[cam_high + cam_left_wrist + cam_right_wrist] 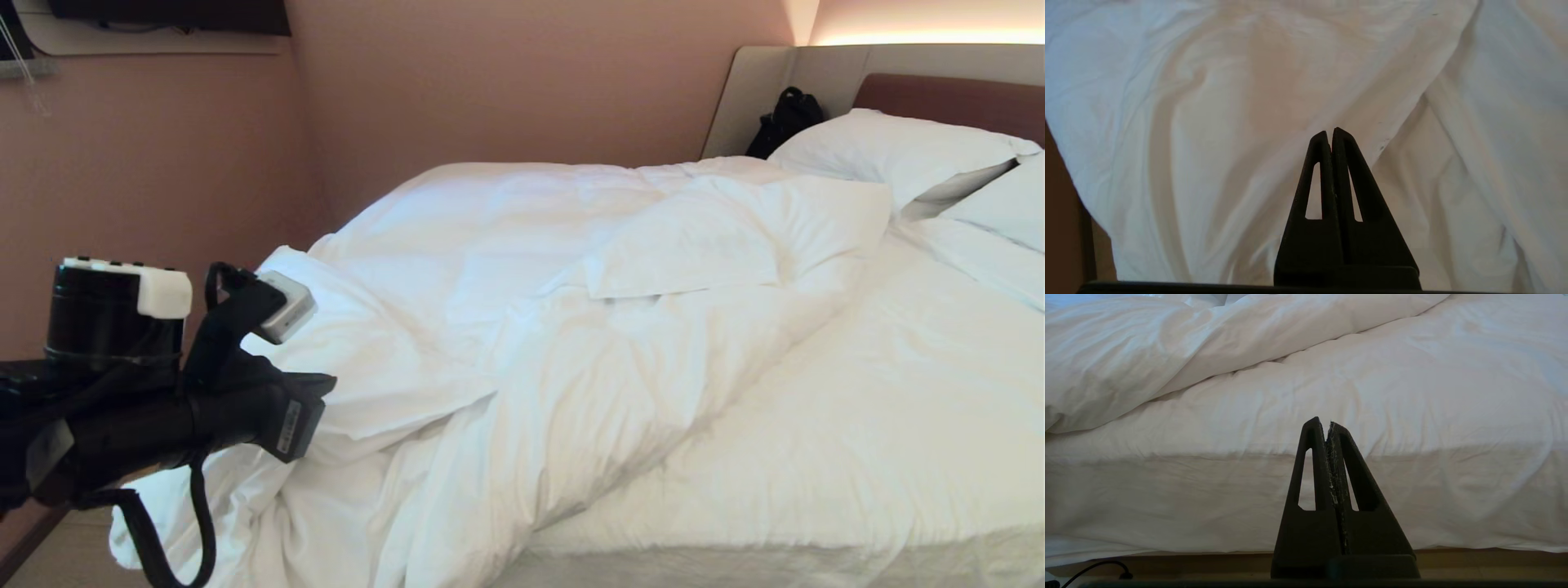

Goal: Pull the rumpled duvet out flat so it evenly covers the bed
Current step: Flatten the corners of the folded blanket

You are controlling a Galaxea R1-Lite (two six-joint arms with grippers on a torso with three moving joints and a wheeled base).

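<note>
one rumpled duvet point(506, 327), two pillows point(898, 151), one bed point(898, 457), closed left gripper point(1331, 132).

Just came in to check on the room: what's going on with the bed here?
A robot is partway through making the bed. The duvet lies bunched in a heap toward the robot's left side, spilling over the corner, so the sheeted mattress on the right is bare. The left hand is shut, empty, and hovers just over the crumpled duvet. The right hand, also shut and empty, is parked low, facing the bed's side. Two pillows sit by the headboard, with a black bag beside them.
</note>
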